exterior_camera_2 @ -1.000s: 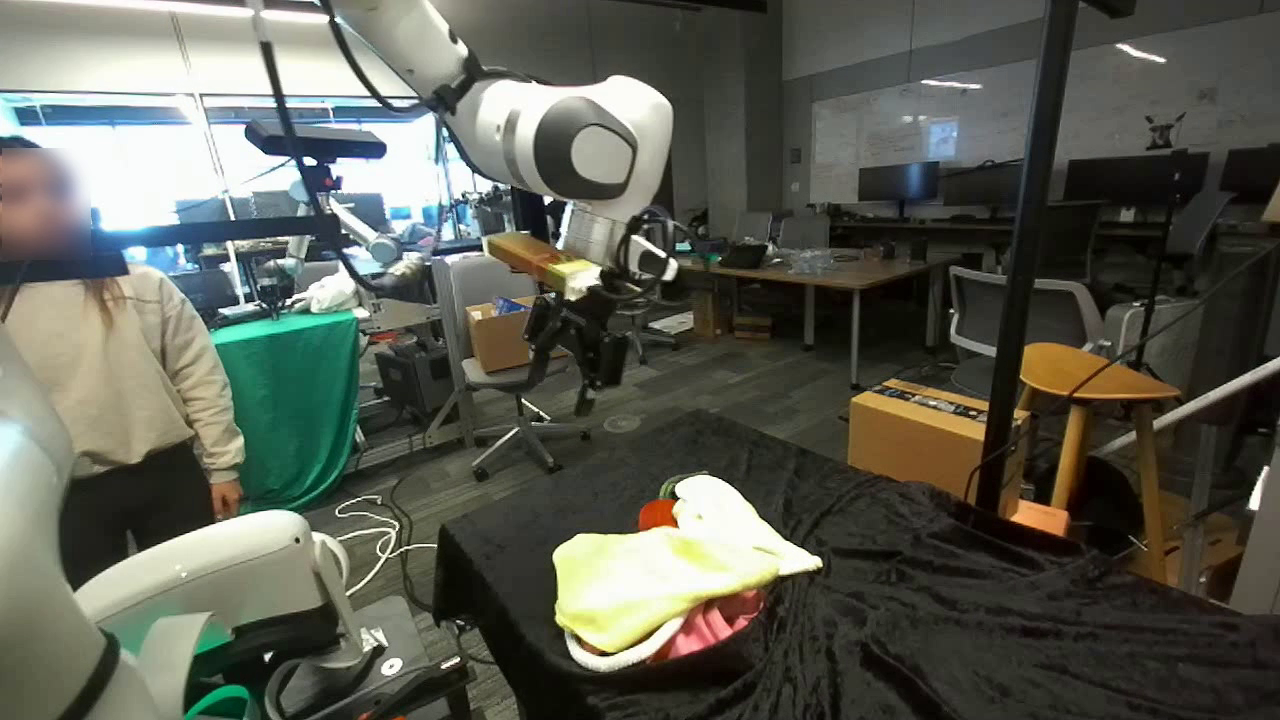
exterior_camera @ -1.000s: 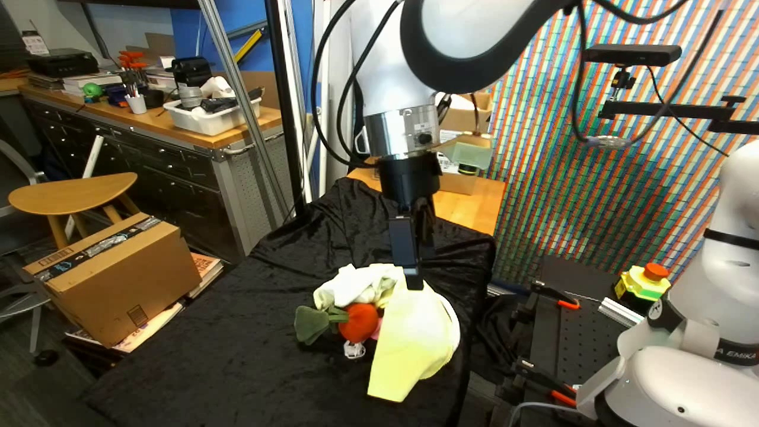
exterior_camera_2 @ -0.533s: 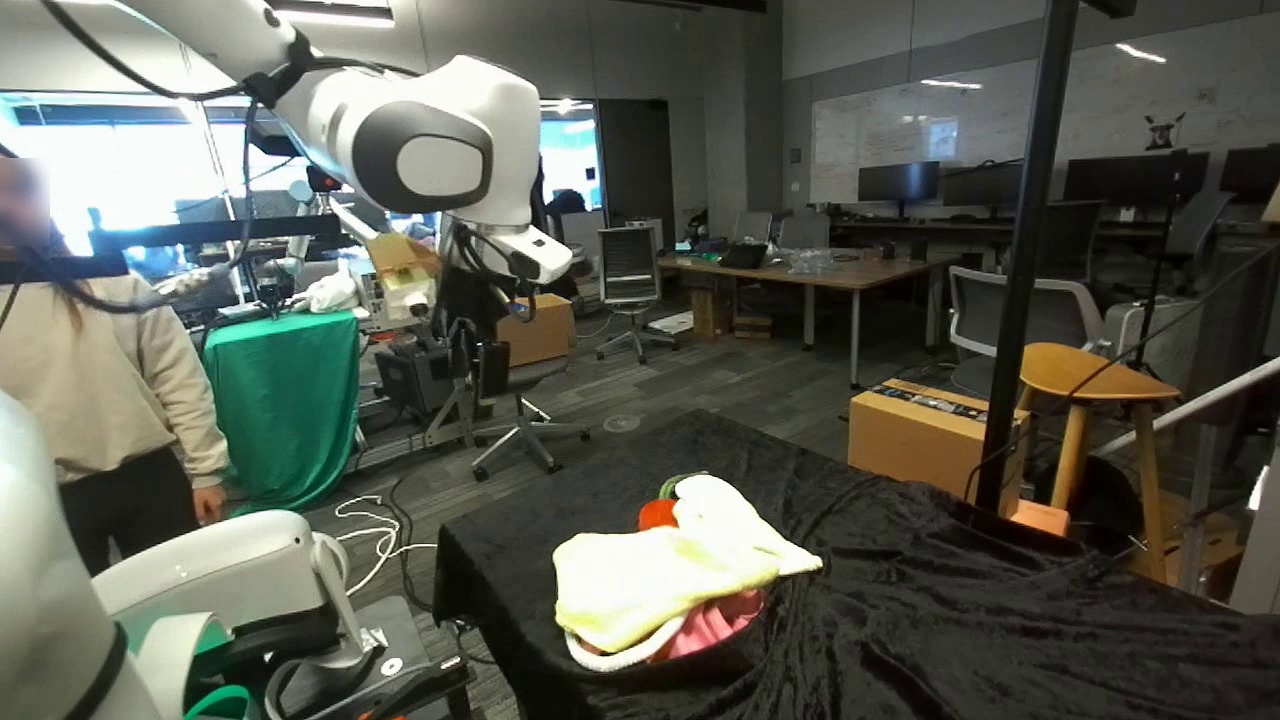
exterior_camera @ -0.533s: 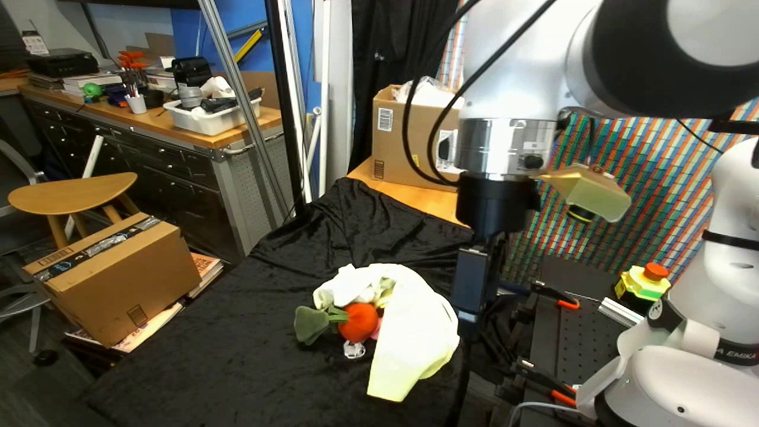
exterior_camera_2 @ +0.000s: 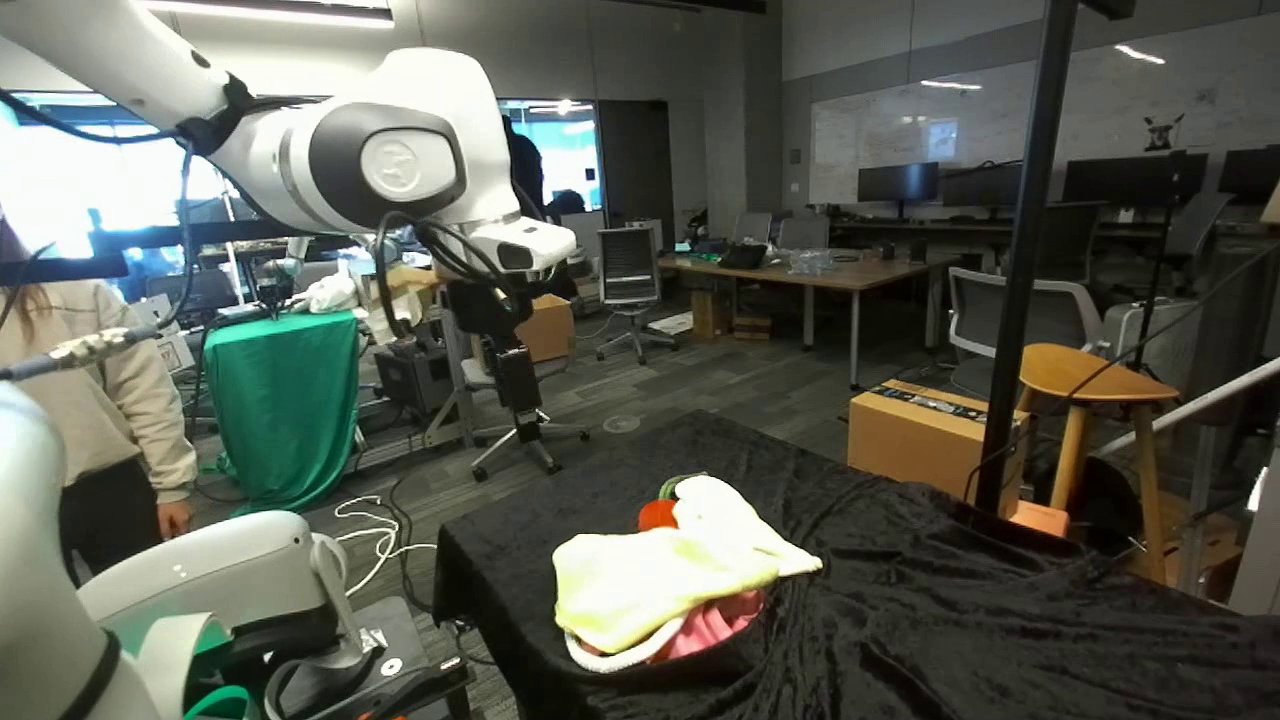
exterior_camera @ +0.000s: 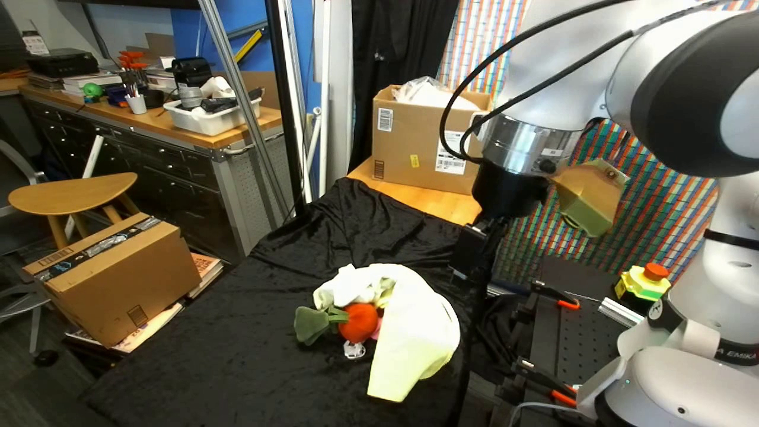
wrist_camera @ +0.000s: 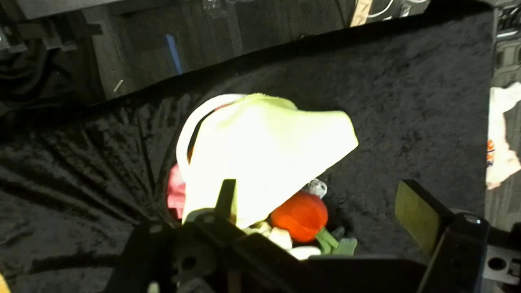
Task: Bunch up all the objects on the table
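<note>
Pale yellow cloth (exterior_camera_2: pixel 640 580) lies over white rope (exterior_camera_2: pixel 615 662) and pink cloth (exterior_camera_2: pixel 715 626) near the robot-side edge of the table (exterior_camera: pixel 237 356); the gripper (wrist_camera: pixel 319 196) hangs higher, jaws spread

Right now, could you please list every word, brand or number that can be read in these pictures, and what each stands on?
"A EMIKA": on the robot base; any letters before it do not show.
Rear cardboard box: labels too small to read.
Taped cardboard box: print on the tape too blurred.
Printed stack beneath it: too blurred.
Metal collar: label too small.
Whiteboard: marks too faint.
</note>
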